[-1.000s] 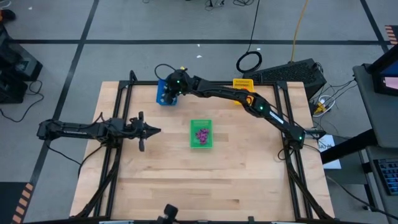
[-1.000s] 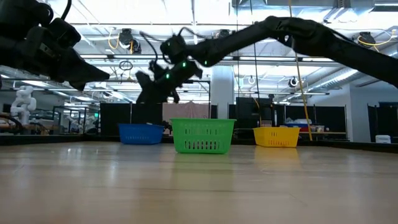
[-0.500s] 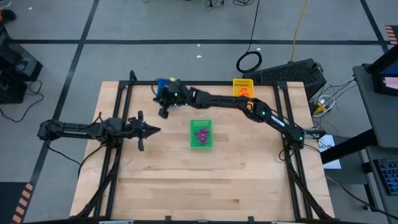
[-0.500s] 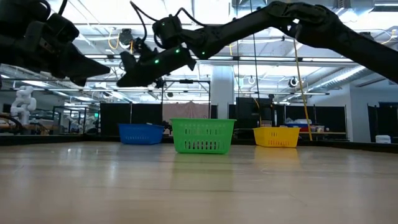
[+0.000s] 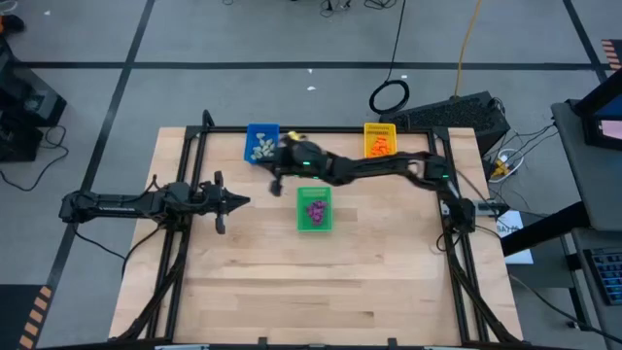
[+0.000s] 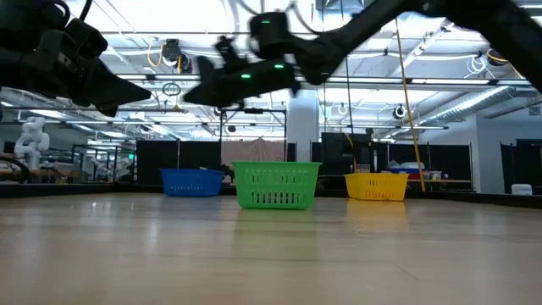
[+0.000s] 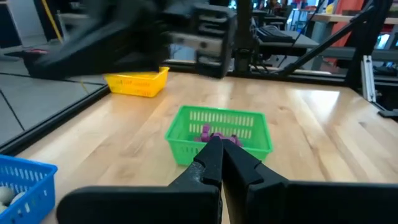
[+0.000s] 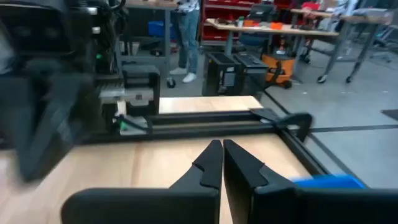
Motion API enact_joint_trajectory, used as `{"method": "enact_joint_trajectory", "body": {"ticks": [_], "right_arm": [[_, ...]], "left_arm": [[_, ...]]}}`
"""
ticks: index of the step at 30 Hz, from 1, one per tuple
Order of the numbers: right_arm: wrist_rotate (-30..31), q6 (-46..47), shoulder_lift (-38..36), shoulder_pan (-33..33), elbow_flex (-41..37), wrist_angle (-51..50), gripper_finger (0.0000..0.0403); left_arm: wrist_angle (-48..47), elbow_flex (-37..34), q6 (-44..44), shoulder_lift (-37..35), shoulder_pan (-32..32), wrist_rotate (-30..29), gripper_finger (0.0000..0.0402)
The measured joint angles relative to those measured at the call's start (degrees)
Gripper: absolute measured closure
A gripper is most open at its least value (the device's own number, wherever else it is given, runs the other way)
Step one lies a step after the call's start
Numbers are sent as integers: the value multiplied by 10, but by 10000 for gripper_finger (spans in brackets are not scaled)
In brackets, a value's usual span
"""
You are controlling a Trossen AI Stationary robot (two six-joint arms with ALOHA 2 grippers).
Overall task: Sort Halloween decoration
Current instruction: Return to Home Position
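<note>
The table [image 5: 292,282] carries three trays: blue tray [image 5: 262,127] and yellow tray [image 5: 380,125] at the far edge, green tray [image 5: 313,191] mid-table. My right gripper [image 5: 276,180] hangs above the wood between blue and green, fingers together and empty. The left gripper [image 5: 236,201] waits well left, fingers together too. Pale trinkets [image 5: 260,149] lie in blue, purple trinkets [image 5: 316,209] in green, orange trinkets [image 5: 381,146] in yellow. Home lies rightward, I judge, so the green tray sits nearest my path.
</note>
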Motion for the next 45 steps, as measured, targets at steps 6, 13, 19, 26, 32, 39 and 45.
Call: {"method": "enact_joint_trajectory", "body": {"ticks": [6, 13, 19, 26, 32, 39, 45], "right_arm": [[30, -17, -158, 12, -257, 124, 403], [72, -38, -320, 33, -452, 128, 403], [107, -36, -462, 44, -591, 128, 403], [121, -31, -624, 59, -721, 112, 403], [163, -23, -765, 80, -826, 96, 403], [162, 2, -930, 85, -918, 71, 403], [162, -1, -1052, 85, -923, -53, 403]], "left_arm": [[7, 0, -3, -5, 35, 26, 398], [8, 0, -2, -30, 69, 37, 398], [-1, 0, -2, -61, 82, 56, 398], [-65, 0, -3, -92, 85, 39, 398], [-78, 1, 1, -127, 106, 35, 398], [-80, 1, 15, -131, 157, 31, 398], [-83, 1, 12, -131, 200, 47, 398]]}}
